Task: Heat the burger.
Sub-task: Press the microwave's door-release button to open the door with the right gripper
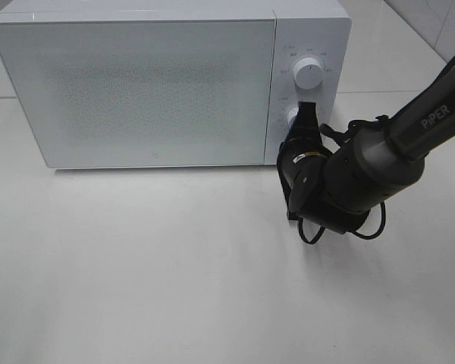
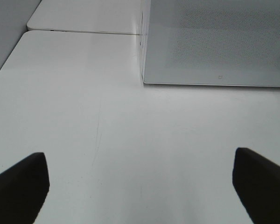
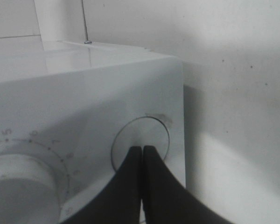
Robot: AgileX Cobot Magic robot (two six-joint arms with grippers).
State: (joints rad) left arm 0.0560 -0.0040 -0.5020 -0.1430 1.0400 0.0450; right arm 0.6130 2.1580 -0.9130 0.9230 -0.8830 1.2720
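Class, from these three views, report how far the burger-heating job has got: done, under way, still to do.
Done: the microwave door is closed; no burger shows, so it may be inside. In hand: the shut right hand touches the lower control with its tips; the left hand hangs open over the table. Left: working the control, then the heating.

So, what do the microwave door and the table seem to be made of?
The microwave door looks like a glass or plastic panel: pale grey, smooth, with a fine dotted pattern across it. The table looks like white laminate, though I cannot be sure: matte, with soft shadows and faint scratch lines.
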